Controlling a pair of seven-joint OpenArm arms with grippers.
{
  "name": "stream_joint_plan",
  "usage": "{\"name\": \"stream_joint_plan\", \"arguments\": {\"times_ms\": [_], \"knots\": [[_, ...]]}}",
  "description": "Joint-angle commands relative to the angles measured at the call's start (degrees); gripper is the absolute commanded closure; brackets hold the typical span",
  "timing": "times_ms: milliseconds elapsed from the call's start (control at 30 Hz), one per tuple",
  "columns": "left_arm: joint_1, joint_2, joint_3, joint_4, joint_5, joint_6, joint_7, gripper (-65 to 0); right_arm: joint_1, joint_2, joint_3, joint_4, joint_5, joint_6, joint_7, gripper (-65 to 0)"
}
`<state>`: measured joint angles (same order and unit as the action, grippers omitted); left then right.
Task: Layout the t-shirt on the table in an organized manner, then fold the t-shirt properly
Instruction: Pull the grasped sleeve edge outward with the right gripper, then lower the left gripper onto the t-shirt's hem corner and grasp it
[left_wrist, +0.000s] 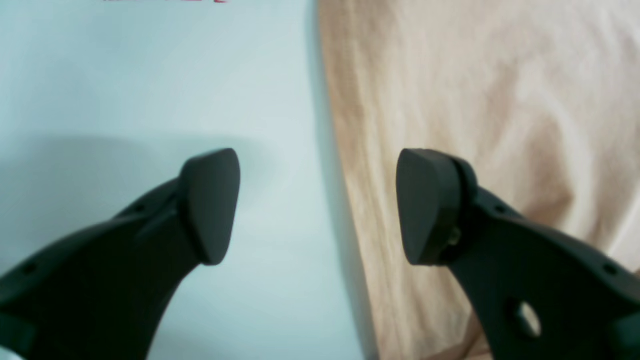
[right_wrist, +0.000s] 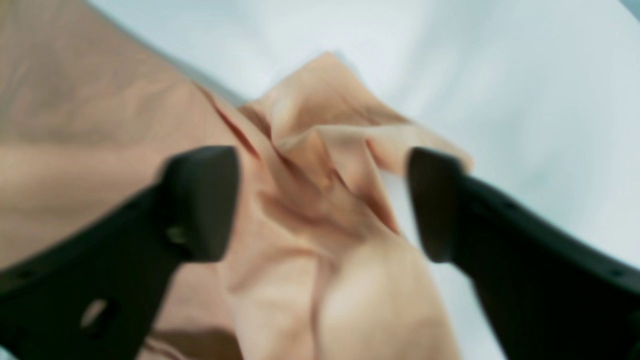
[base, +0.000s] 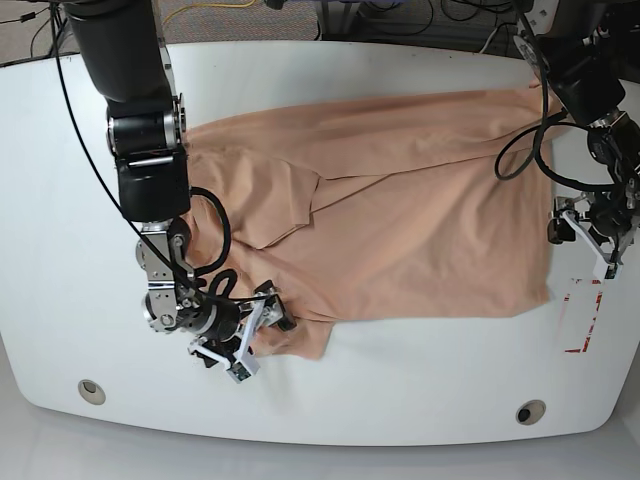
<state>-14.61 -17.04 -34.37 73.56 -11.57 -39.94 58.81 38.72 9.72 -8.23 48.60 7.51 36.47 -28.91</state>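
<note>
The pale peach t-shirt lies spread across the white table; its smiley print is hidden. My right gripper is open at the shirt's bunched front-left corner. In the right wrist view the open gripper straddles crumpled folds of the t-shirt. My left gripper is open at the shirt's right edge. In the left wrist view this gripper spans that straight edge, with the t-shirt under one finger and bare table under the other.
Red tape marks lie on the table just past the shirt's front-right corner. Two grey grommets sit near the front edge. Cables run behind the table's far edge.
</note>
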Motion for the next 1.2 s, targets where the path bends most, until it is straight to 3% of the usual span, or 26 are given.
{"name": "stream_joint_plan", "arguments": {"times_ms": [0, 300, 600, 933, 1167], "knots": [[-1.3, -1.3, -0.1, 1.1, -0.6, -0.1, -1.0, -45.8, 1.0, 2.3, 0.7, 3.4, 0.5, -0.3, -0.1, -54.4], [-1.3, -1.2, -0.1, 1.1, -0.6, -0.1, -1.0, -45.8, -3.0, 6.6, 10.4, 3.8, 0.5, -0.3, 0.1, -41.2], [-1.3, -1.1, -0.1, 1.1, -0.6, -0.1, -1.0, -45.8, -6.4, 8.9, 14.3, 3.6, 0.5, 0.0, 1.7, -41.1], [-1.5, -1.0, -0.1, 1.1, -0.6, -0.1, -1.0, -45.8, -7.7, 8.6, 14.5, -6.3, 0.8, 0.1, 8.5, -41.1], [-2.0, -1.2, -0.1, 1.1, -0.7, -0.1, -1.0, -45.8, -7.8, 6.9, 14.3, -7.9, 0.9, 0.1, 9.2, -40.9]]}}
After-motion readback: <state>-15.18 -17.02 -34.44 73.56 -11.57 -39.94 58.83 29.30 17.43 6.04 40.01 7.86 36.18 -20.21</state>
